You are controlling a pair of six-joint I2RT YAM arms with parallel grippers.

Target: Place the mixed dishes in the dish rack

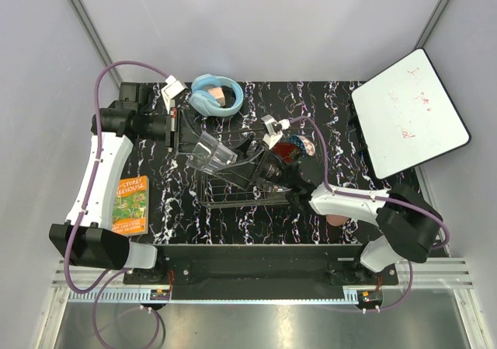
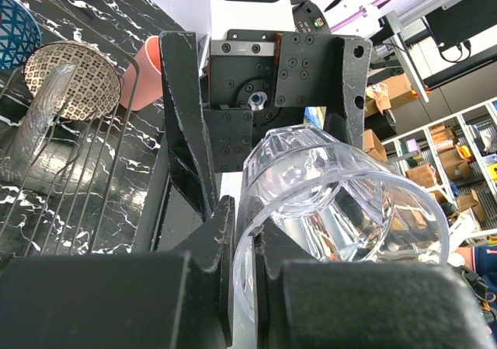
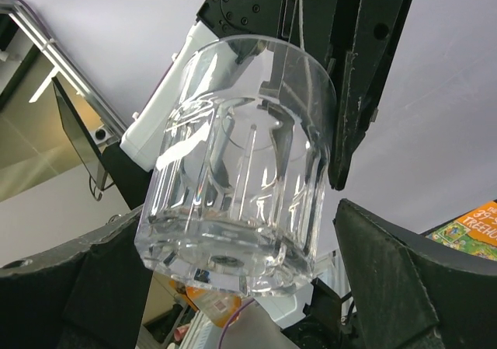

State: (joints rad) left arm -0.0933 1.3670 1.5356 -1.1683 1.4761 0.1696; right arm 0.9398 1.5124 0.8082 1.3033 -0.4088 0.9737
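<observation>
A clear tumbler (image 1: 211, 151) (image 2: 334, 201) (image 3: 241, 170) hangs on its side above the table. My left gripper (image 1: 192, 142) (image 2: 245, 240) is shut on its rim, one finger inside the glass and one outside. My right gripper (image 1: 242, 162) (image 3: 237, 225) is open, its fingers standing on either side of the tumbler's base, with a gap showing at the right finger (image 3: 388, 263). The dish rack (image 1: 233, 200) (image 2: 101, 178) lies below. In it are a beige lattice bowl (image 2: 74, 77) and a clear glass bowl (image 2: 43, 120). A blue patterned bowl (image 2: 14, 26) sits at its far end.
A pink cup (image 2: 147, 73) stands just beyond the rack. A red floral plate (image 1: 295, 148) lies behind the right arm. Light-blue headphones (image 1: 216, 96) are at the back, a white board (image 1: 408, 112) at the right, and a book (image 1: 130, 204) at the left.
</observation>
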